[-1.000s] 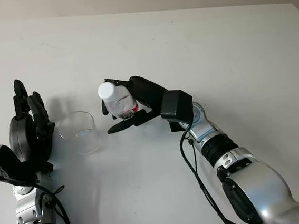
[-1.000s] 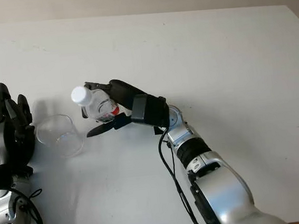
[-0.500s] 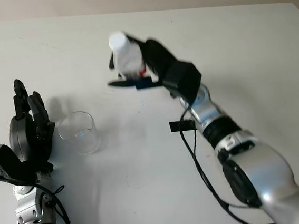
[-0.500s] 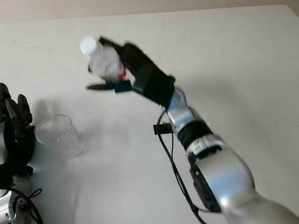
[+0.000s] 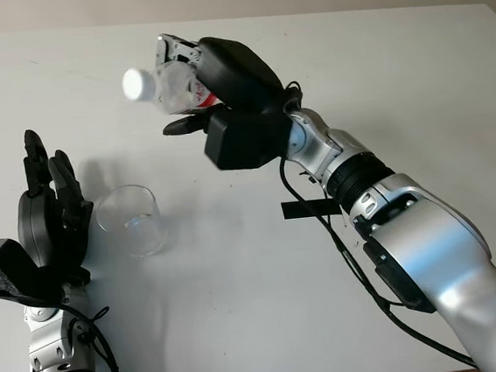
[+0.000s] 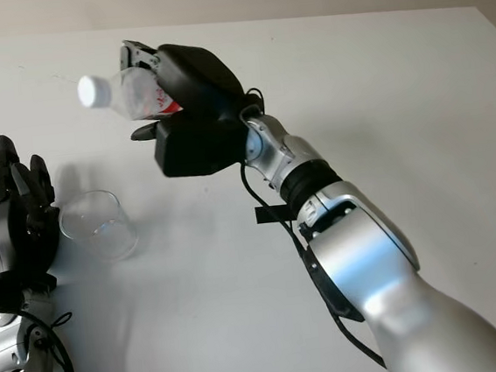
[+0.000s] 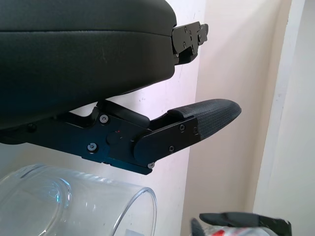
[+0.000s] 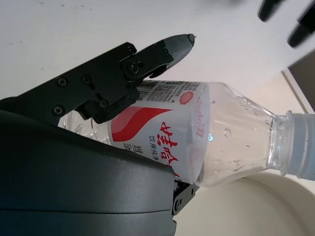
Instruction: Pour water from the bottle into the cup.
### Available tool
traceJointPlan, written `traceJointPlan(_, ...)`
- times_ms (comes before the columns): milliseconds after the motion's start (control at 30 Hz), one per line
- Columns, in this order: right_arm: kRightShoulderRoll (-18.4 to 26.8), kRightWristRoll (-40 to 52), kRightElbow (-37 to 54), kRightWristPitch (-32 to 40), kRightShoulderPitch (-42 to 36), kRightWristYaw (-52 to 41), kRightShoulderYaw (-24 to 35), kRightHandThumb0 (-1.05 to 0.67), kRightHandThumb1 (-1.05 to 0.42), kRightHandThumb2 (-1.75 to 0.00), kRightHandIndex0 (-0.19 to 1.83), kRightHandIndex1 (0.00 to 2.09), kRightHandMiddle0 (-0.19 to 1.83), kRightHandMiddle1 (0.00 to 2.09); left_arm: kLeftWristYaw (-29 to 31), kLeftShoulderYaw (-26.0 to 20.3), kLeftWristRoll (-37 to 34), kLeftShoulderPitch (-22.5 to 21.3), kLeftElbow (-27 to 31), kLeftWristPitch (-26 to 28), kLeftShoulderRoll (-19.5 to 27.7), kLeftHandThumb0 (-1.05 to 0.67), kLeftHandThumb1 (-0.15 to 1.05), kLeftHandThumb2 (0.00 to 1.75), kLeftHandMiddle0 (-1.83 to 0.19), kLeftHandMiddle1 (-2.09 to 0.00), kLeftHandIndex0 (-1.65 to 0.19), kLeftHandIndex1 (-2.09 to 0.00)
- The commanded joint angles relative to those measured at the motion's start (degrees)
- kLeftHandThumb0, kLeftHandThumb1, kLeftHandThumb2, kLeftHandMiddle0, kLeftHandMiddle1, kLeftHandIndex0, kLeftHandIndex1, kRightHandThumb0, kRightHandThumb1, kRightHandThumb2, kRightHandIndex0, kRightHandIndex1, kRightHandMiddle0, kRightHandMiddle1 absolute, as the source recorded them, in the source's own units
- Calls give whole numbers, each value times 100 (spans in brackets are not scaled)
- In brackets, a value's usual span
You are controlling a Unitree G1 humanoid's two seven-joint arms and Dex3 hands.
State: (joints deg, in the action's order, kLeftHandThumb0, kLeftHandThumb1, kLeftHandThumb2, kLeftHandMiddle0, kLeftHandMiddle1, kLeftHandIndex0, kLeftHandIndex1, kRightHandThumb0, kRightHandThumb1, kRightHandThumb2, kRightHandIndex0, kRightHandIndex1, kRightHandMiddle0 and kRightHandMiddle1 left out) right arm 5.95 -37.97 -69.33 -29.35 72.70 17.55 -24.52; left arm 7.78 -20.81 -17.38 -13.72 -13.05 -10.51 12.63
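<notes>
One bottle (image 5: 168,82), capped, lay tilted in the right hand (image 5: 221,92), gripped above the table (image 5: 415,91). One cup (image 5: 131,220) stood at 7 o'clock from it. Left hand (image 5: 51,222) was open beside the cup.

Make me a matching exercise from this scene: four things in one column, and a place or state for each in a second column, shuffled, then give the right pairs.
Things:
1. bottle
2. cup
3. left hand
4. right hand

States:
A. open, beside the cup
B. standing on the table, mouth up
C. held in the air, tilted, white cap on
D. closed around the bottle

Pairs: 1-C, 2-B, 3-A, 4-D
</notes>
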Motion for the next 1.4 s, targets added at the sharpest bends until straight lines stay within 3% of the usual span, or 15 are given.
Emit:
traceJointPlan(0, -24, -189, -41, -2, 232, 295, -174, -9, -102, -8, 93, 209, 48, 209, -34, 33, 41, 59, -52, -47, -76, -70, 105, 76, 13, -6, 18, -4)
traceJointPlan(433, 42, -682, -18, -196, 291, 1119, -681, -15, -105, -17, 104, 209, 61, 209, -51, 86, 74, 79, -54, -102, -107, -70, 105, 78, 13, -6, 18, -4)
traceJointPlan(867, 158, -1340, 51, -452, 411, 2289, -1229, -20, -103, -12, 104, 209, 70, 209, -77, 93, 58, 65, -61, -123, -157, -68, 105, 78, 12, -6, 17, -5)
traceJointPlan(967, 186, -1474, 26, -571, 461, 2557, -1349, -23, -104, -11, 104, 209, 57, 209, -88, 109, 80, 56, -84, -147, -151, -69, 105, 78, 13, -5, 17, -4)
traceJointPlan(1367, 209, -2226, -5, -460, 651, 3631, -1972, -31, -103, -15, 113, 209, 77, 209, -139, 123, 69, 70, -59, -114, -199, -69, 105, 76, 10, -6, 15, -6)
